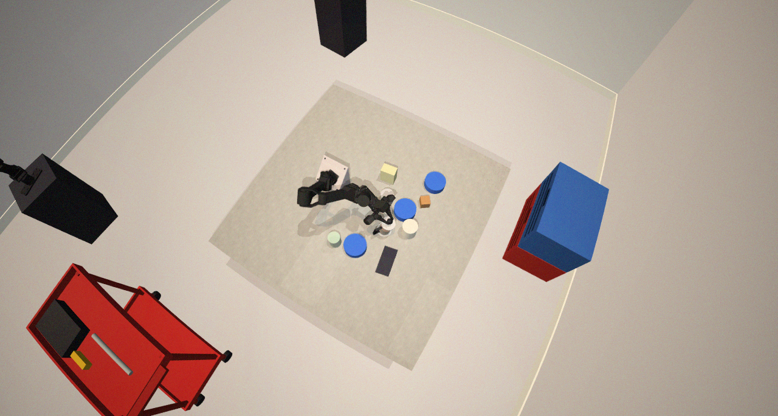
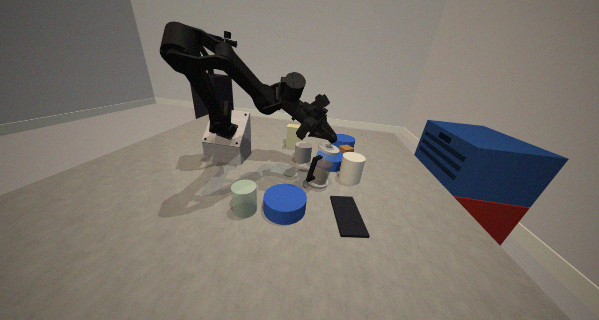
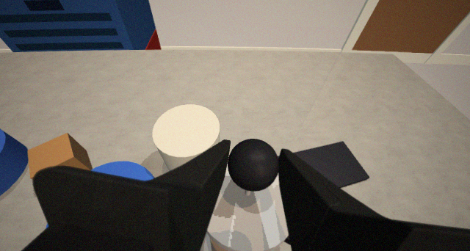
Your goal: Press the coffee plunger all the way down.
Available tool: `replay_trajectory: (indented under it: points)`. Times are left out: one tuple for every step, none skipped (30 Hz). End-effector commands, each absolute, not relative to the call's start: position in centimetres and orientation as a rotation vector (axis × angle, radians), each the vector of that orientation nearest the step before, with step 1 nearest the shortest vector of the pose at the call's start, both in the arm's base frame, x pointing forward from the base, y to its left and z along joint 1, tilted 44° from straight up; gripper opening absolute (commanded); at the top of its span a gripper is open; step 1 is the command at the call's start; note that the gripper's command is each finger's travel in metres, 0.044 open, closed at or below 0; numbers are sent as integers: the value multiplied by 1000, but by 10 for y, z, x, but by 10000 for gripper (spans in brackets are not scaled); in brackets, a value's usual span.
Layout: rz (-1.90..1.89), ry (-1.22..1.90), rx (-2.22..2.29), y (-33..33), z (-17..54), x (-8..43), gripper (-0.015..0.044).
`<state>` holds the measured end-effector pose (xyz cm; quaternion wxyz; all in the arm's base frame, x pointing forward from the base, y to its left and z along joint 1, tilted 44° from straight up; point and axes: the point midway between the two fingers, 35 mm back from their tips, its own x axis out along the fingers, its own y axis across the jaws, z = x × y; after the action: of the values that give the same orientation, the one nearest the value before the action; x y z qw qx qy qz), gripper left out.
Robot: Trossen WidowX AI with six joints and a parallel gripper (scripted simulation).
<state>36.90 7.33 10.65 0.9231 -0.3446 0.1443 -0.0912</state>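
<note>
The coffee press (image 1: 387, 227) (image 2: 321, 172) has a clear body, white lid and black handle. In the exterior view it leans to the right, its handle slanted and its base not flat. The round black plunger knob (image 3: 253, 170) sits a little above the lid (image 2: 329, 149), with a short piece of rod (image 3: 247, 192) showing. My gripper (image 1: 390, 221) (image 2: 332, 139) (image 3: 254, 151) is shut on the knob, one finger on each side, and reaches it at a slant from the arm's side. The fingertips hide the knob in the exterior view.
A cream cylinder (image 1: 409, 227) (image 2: 352, 168) (image 3: 186, 130) stands close beside the press. A blue disc (image 1: 405, 208) and an orange block (image 1: 425, 201) (image 3: 51, 153) are behind it. A dark slab (image 1: 386, 260) (image 2: 349, 216), another blue disc (image 2: 284, 199) and a green cylinder (image 2: 243, 199) lie nearer the exterior camera.
</note>
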Motion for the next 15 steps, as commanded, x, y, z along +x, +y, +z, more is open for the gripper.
replay_trajectory:
  points:
    - [-203, 325, -727, 67, 100, 370, 119]
    - [-203, 325, -727, 67, 100, 370, 119]
    - [-203, 325, -727, 67, 100, 370, 119]
    - [-203, 325, -727, 67, 100, 370, 119]
    - [-203, 325, -727, 67, 100, 370, 119]
    - [-203, 325, -727, 67, 100, 370, 119]
    - [-203, 325, -727, 67, 100, 370, 119]
    - [-203, 325, -727, 67, 100, 370, 119]
    - [-203, 325, -727, 67, 100, 370, 119]
    - [-203, 325, -727, 67, 100, 370, 119]
    - [-203, 325, -727, 67, 100, 370, 119]
    - [-203, 325, -727, 68, 100, 370, 119]
    - [-203, 325, -727, 68, 100, 371, 119]
    - [-203, 325, -727, 68, 100, 371, 119]
    - [-203, 325, -727, 68, 100, 371, 119]
